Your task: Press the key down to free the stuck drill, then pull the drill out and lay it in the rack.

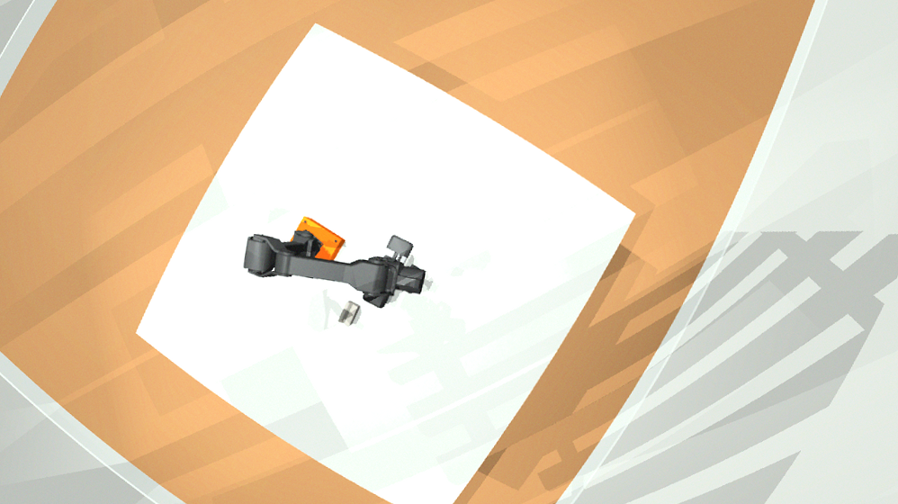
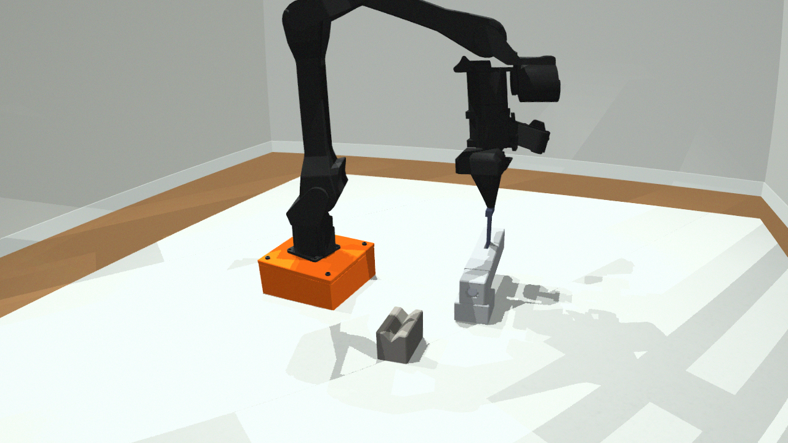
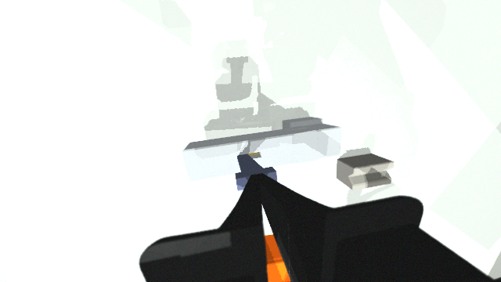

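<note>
The dark blue key (image 2: 488, 226) (image 3: 248, 164) stands upright, its narrow lower end at the top of the long pale grey block (image 2: 474, 274) (image 3: 211, 158). My gripper (image 2: 489, 207) (image 3: 257, 179) is shut with nothing between its fingers. Its tips are at the key's wider head and appear to touch it from above. A small yellow sliver (image 3: 254, 154) shows beside the key's lower end. The drill cannot be made out clearly; a round feature (image 2: 472, 292) shows in the block's near end. The grey-beige V-grooved rack (image 1: 348, 313) (image 2: 392, 347) (image 3: 344, 171) holds nothing.
The orange base box (image 1: 330, 247) (image 2: 352, 278) carries the arm (image 1: 319, 269) (image 2: 315, 110), to the left of the long block in the exterior view. The rack stands nearer that camera, between them. In the top view the arm hides the block and key.
</note>
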Robot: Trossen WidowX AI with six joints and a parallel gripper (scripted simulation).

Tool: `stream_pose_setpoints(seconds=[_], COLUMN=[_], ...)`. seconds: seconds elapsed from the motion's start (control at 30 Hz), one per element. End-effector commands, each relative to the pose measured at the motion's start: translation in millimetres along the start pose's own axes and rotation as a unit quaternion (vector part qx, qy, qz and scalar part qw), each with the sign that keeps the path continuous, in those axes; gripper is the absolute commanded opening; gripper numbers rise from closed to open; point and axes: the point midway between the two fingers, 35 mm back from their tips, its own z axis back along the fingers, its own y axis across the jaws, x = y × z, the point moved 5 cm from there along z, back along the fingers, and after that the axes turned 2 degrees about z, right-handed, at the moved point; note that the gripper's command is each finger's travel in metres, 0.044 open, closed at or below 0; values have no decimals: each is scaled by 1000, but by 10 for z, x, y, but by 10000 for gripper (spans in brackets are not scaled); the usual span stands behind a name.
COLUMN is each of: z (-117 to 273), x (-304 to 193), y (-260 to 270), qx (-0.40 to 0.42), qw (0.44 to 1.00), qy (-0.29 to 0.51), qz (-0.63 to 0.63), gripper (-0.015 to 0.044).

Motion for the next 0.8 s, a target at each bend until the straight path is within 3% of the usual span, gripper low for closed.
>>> stream_pose_setpoints(seconds=[0.0,0.77], z=[-93,-172], x=[-25,-64], y=[7,15], qx=[-1,-1], qw=[1000,1000], qy=[13,13], qz=[4,4], gripper=[0,0])
